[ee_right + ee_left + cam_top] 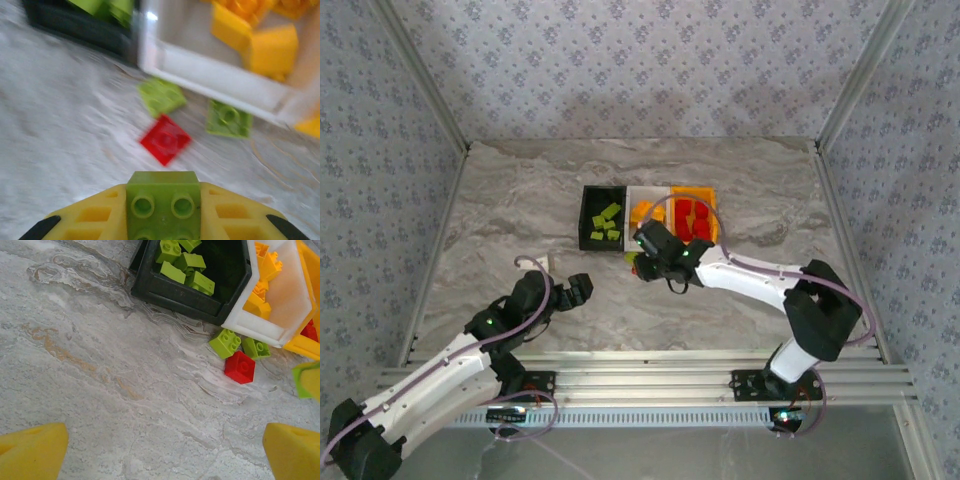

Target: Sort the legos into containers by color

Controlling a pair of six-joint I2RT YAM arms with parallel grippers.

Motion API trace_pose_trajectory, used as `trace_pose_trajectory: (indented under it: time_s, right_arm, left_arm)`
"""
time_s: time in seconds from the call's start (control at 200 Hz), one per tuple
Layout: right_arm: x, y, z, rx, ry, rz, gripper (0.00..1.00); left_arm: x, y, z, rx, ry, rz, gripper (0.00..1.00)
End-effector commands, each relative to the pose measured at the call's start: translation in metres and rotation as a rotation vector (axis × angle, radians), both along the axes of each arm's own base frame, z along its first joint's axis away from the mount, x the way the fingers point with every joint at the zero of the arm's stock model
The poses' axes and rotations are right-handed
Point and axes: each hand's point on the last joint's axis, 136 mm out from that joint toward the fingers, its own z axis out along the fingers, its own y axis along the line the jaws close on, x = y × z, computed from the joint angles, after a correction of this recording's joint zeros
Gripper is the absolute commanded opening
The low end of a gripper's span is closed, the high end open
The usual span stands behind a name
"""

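Left gripper (580,290): released, jaws wide, over bare worktop (125,390), well short of the bins. Right gripper (642,262): clenched on a green lego (162,205), studs facing its camera. Beyond it, lying on the worktop: red lego (165,140) and two loose greens (161,96), close before the white bin (250,330). Bins in a row, side by side: black bin (175,295) holds green legos, white bin orange-yellow ones, orange bin (302,346) red ones

Black bin (175,295), white bin (255,330), orange bin (302,346); lime bricks (225,342), orange-yellow bricks (262,260), red brick (240,366); grey-veined tabletop (100,390).
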Motion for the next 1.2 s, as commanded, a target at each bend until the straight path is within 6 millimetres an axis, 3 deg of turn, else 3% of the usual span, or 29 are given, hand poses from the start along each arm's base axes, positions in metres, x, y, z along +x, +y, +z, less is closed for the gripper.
trace_pose_trajectory:
  time_s: [0.0,0.215,0.35,0.475,0.545,0.66,0.829,0.999,1.074,1.194]
  right_arm:
    - [0.020,0.027,0.036,0.062,-0.051,0.036,0.30]
    - [0.079,0.075,0.044,0.102,-0.089,0.029,0.32]
    - [0.118,0.090,0.037,0.121,-0.107,-0.012,0.32]
    - [0.140,0.103,0.033,0.127,-0.126,-0.013,0.33]
    - [0.148,0.108,0.034,0.134,-0.144,-0.012,0.38]
    - [0.157,0.109,0.044,0.152,-0.171,-0.022,0.57]
    - [0.154,0.105,0.075,0.205,-0.211,-0.022,0.63]
    - [0.126,0.091,0.114,0.287,-0.259,-0.017,0.65]
    - [0.108,0.078,0.124,0.318,-0.273,-0.022,0.65]
    - [0.078,0.042,0.125,0.324,-0.285,-0.064,0.65]
  left_arm:
    - [0.005,-0.001,0.012,-0.012,-0.032,0.012,1.00]
    - [0.002,0.000,0.010,-0.004,-0.020,0.005,1.00]
    - [0.001,-0.001,0.011,-0.016,-0.019,0.001,1.00]
    - [0.000,0.000,0.012,-0.019,-0.024,0.001,1.00]
    - [0.000,0.000,0.012,-0.018,-0.023,0.001,1.00]
    - [-0.001,0.000,0.012,-0.018,-0.024,-0.001,0.99]
    - [0.000,-0.001,0.016,-0.023,-0.030,-0.003,1.00]
    - [0.004,-0.009,0.026,-0.018,-0.048,-0.037,0.99]
    - [0.008,-0.017,0.032,0.001,-0.055,-0.076,0.99]
    - [0.018,-0.032,0.039,0.031,-0.054,-0.132,0.99]
